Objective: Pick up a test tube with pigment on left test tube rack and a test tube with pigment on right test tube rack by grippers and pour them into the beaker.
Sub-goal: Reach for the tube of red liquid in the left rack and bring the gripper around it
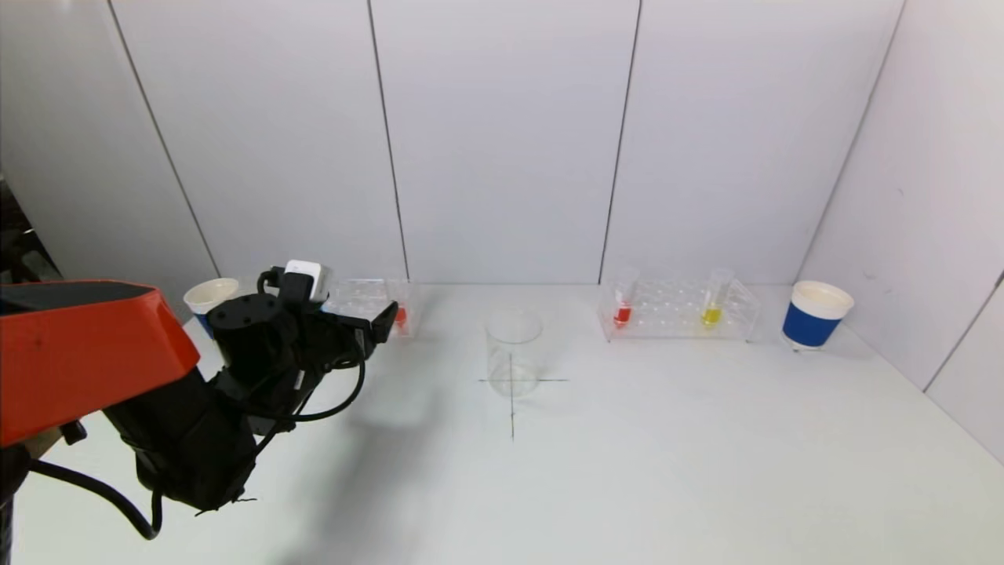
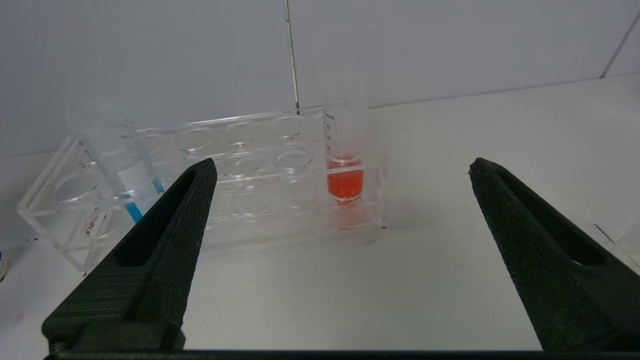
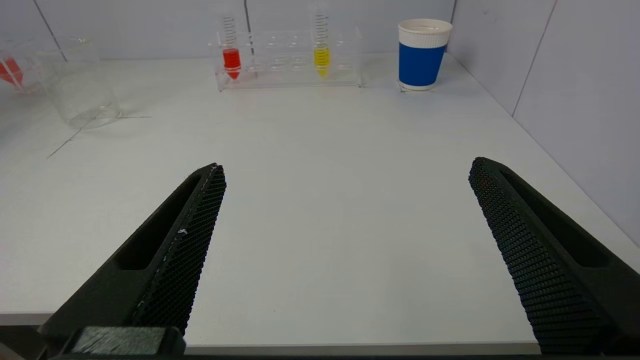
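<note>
Red pigment (image 2: 345, 184), blue-banded cup (image 1: 814, 315)

A white tabletop (image 1: 667, 455) fills the foreground, matte and evenly lit, with soft shadows pooling toward 7 o'clock. A thin pencilled cross (image 1: 512, 382) marks its middle. At 12 o'clock, pale grey wall panels (image 1: 502, 141) rise from the table's far edge, split by dark vertical seams (image 1: 388, 141). A matching side wall (image 1: 925, 196) angles in from 3 o'clock, meeting the back wall at the far right corner. The light is diffuse and cool, with no visible source or window.
</note>
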Motion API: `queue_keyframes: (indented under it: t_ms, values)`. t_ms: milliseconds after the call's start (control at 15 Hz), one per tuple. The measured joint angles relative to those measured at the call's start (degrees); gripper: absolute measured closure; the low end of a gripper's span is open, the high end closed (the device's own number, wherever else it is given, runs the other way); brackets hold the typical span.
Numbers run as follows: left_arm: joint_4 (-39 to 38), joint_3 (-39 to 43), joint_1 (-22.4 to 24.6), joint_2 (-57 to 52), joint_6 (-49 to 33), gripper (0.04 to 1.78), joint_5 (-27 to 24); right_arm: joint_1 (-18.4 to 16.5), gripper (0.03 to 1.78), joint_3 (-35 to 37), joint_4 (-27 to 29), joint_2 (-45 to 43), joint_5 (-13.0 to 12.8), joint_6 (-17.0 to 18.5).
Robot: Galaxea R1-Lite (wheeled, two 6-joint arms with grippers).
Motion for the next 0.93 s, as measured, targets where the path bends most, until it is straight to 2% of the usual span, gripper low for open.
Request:
queue_keyframes:
  t_ms: [667,933]
  values:
    - [8.74,-12.54,-0.35,6.11,-0.02,0.06,1.94,0.0,0.04,0.0,0.0,0.0,-0.02,0.0]
    - [8.61,-14.45,-0.38,7.72,0.04,0.06,1.91,0.0,0.04,0.0,0.0,0.0,0.0,0.0]
